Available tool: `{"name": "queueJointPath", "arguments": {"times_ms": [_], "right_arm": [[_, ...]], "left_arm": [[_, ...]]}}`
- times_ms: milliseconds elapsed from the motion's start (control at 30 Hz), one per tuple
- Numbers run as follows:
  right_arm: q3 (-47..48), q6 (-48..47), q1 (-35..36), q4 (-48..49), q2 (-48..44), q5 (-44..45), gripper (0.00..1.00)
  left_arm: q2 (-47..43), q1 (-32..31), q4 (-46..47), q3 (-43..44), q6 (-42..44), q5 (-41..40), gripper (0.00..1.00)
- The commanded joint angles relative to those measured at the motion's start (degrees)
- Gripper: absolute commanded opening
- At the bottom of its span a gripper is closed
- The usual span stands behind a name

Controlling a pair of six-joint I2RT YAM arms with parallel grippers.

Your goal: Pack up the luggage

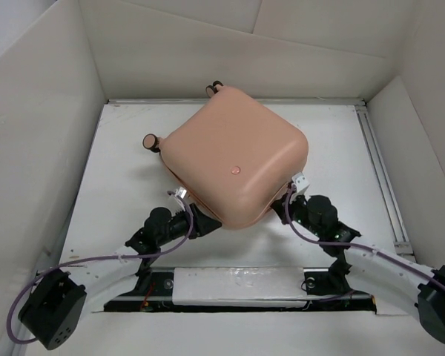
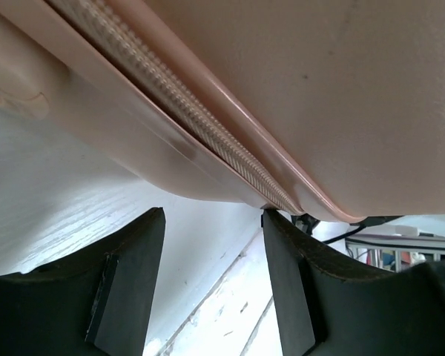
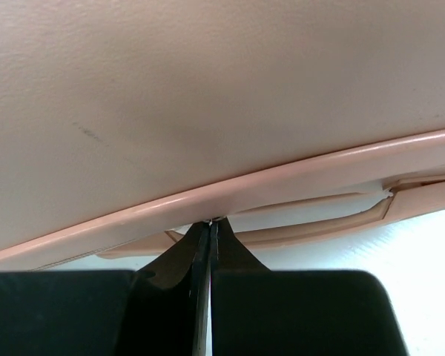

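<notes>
The salmon-pink luggage (image 1: 237, 163) lies closed and flat on the white table, its wheels (image 1: 151, 142) pointing to the far left. My left gripper (image 1: 198, 216) sits at its near-left edge, open and empty. In the left wrist view (image 2: 211, 215) its right fingertip touches the shell just under the zipper (image 2: 178, 111). My right gripper (image 1: 291, 194) is at the near-right edge. In the right wrist view (image 3: 210, 222) the jaws are pressed together right at the seam of the luggage (image 3: 208, 96).
White walls (image 1: 37, 148) enclose the table (image 1: 341, 148) on the left, back and right. A metal rail (image 1: 382, 178) runs along the right side. Both arm bases (image 1: 237, 285) sit at the near edge.
</notes>
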Motion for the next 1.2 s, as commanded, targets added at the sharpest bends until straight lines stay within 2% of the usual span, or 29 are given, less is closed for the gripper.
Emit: {"name": "queueJointPath", "arguments": {"times_ms": [0,100,233,333,433,467,700,800,900,967,1067,1167], "right_arm": [[1.3,0.7,2.7,4.9,-2.7,-1.5,0.0],[2.5,3.5,6.4,-1.0,-4.1,-0.2,0.0],[6.2,6.4,17.1,-10.5,-4.7,3.4,0.0],[11.2,8.4,22.4,-18.8,-1.6,3.9,0.0],[16.3,10.3,32.2,-26.2,0.7,7.6,0.0],[17.4,12.1,36.9,-27.5,1.5,9.1,0.0],[24.6,15.5,48.3,-27.4,6.6,12.0,0.0],[28.8,14.9,49.1,-25.4,12.3,12.0,0.0],[32.5,14.1,50.6,-24.1,16.4,17.2,0.0],[31.4,13.6,50.6,-22.5,16.4,22.2,0.0],[28.3,12.7,47.3,-20.1,14.4,22.5,0.0],[22.0,13.2,43.3,-19.5,7.8,20.5,0.0]], "left_arm": [[4.2,0.0,9.3,2.5,-1.5,-4.0,0.5],[9.0,0.0,13.4,3.1,-2.7,-3.9,0.49],[15.8,-2.4,19.9,5.7,-3.3,-6.2,0.49],[20.6,-3.7,24.0,7.3,-4.5,-6.8,0.49],[24.2,-3.7,26.6,8.7,-5.7,-6.8,0.49],[24.7,-3.7,27.3,8.7,-6.3,-7.5,0.48],[28.2,-5.3,29.7,10.5,-8.0,-10.1,0.48],[29.6,-5.3,31.2,10.5,-9.3,-10.1,0.48],[30.3,-5.3,34.0,9.8,-10.7,-11.3,0.48],[30.3,-5.3,34.7,9.2,-11.4,-11.9,0.48],[28.9,-5.3,33.5,8.1,-11.4,-12.5,0.48],[22.4,-2.8,26.9,6.6,-10.9,-12.5,0.59]]}}
